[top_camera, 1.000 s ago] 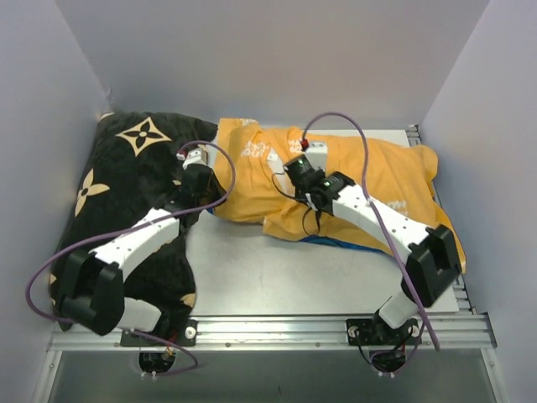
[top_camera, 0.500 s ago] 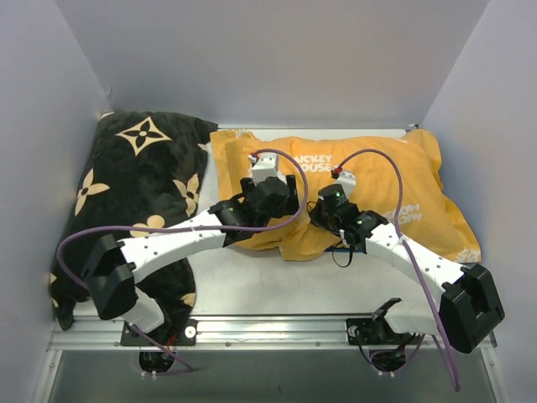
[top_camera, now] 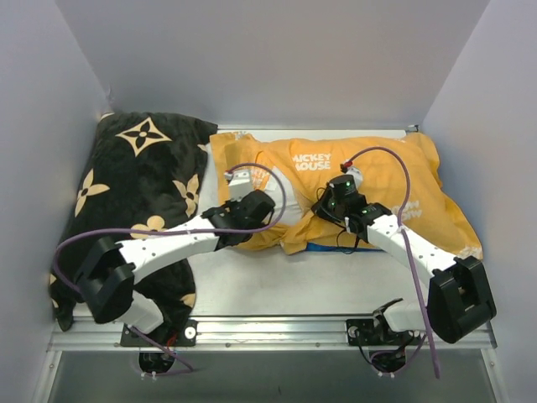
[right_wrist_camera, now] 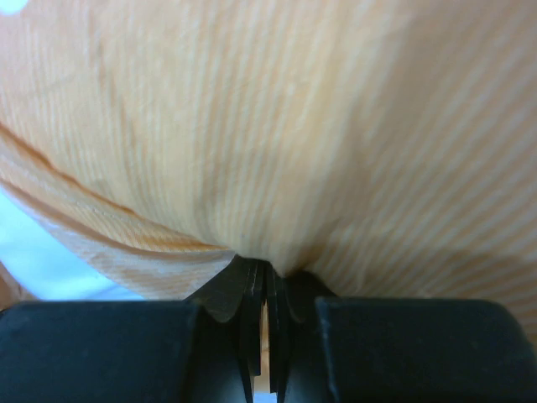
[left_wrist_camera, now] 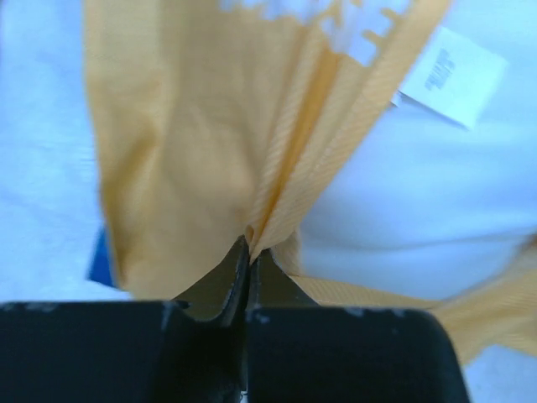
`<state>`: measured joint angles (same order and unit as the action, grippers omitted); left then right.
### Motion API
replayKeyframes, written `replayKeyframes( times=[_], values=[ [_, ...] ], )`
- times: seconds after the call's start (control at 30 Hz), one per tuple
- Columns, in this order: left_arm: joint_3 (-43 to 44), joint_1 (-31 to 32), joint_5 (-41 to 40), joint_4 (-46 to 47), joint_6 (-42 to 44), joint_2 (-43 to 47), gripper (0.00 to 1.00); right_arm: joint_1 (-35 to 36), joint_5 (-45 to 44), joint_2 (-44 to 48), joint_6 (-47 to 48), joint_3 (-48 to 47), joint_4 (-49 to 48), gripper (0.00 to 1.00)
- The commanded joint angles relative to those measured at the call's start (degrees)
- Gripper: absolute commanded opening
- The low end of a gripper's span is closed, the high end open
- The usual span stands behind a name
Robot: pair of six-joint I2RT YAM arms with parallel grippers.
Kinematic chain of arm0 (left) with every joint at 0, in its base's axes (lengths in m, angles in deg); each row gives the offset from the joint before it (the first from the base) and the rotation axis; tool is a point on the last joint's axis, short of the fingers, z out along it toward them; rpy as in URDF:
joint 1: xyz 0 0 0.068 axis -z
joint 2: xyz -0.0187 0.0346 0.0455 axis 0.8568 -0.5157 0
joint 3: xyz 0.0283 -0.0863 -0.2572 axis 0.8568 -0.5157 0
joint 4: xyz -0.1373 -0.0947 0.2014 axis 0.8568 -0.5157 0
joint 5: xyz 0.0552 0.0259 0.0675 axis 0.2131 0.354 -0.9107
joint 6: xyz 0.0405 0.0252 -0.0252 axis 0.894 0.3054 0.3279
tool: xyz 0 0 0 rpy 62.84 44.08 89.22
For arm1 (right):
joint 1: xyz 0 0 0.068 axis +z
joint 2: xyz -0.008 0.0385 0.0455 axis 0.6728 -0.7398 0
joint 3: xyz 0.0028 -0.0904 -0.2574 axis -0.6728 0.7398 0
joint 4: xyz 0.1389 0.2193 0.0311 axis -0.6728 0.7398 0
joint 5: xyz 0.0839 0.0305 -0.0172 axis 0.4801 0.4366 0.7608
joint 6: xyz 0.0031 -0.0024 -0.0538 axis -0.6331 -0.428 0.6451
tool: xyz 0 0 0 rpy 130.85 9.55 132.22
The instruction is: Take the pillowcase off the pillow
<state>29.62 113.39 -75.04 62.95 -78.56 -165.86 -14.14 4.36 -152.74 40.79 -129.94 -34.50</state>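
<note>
Grey metal tabletop (top_camera: 277, 277) carries the thin orange-yellow fabric pillowcase (top_camera: 377, 180) with white lettering. The left gripper (left_wrist_camera: 250, 254) has its 2 fingers pinched on a fold of it, with the plump white pillow (left_wrist_camera: 419, 201) bare just right of the tips. The right gripper (right_wrist_camera: 267, 270) clamps orange cloth bunched directly ahead of its fingers.

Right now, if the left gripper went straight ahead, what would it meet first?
The orange pillowcase fold that the left gripper pinches; behind it probably the white pillow, depth unclear.
</note>
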Motion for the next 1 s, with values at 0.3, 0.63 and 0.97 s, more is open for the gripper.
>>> replayKeyframes(
  times=[0.3, 0.63, 0.97],
  values=[
    [-26.06, -15.50, 7.76, -0.12, -7.11, 14.16, 0.00, -18.03, 4.72, 1.15, -2.21, -0.80, 2.73, 0.00],
    [-28.88, -10.40, 15.75, 18.50, -8.00, 1.49, 0.00, 0.23, -5.54, 2.37, 7.80, -8.89, 10.45, 0.12],
    [-35.56, -10.23, 18.84, 28.81, -5.54, 8.96, 0.00, 23.00, -16.28, 2.84, 13.78, -15.12, 13.02, 0.66]
  ],
)
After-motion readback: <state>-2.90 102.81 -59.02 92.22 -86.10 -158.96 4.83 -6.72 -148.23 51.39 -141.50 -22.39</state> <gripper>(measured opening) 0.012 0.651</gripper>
